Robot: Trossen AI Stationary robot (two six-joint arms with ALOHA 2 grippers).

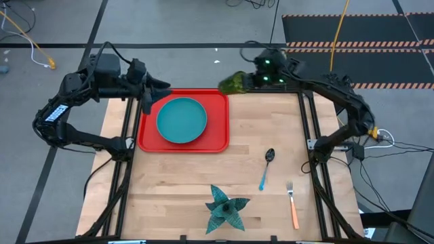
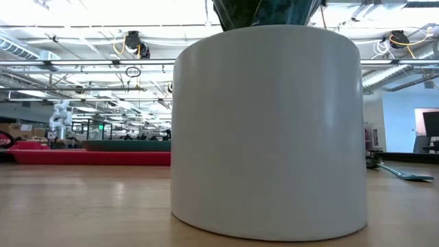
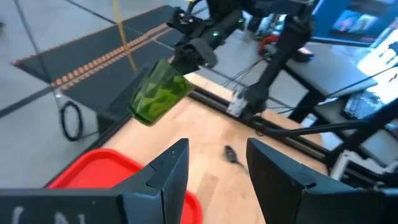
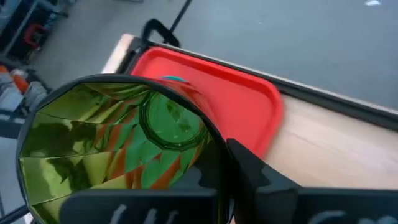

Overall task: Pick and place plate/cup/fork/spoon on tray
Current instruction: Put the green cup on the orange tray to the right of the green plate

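My right gripper (image 1: 239, 81) is clenched on the small translucent olive-green cup (image 1: 234, 83) — the large red plastic tray (image 1: 218, 102) lies just beside it, toward my left arm.

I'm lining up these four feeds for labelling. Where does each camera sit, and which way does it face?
High: overhead, straight down on tray, plate, both arms.
Low: table height, level; a white cylinder blocks it.
Left wrist: past the open left tool toward the right tool holding the cup.
Right wrist: over the cup toward the tray.
Both wrists share cup and tray.
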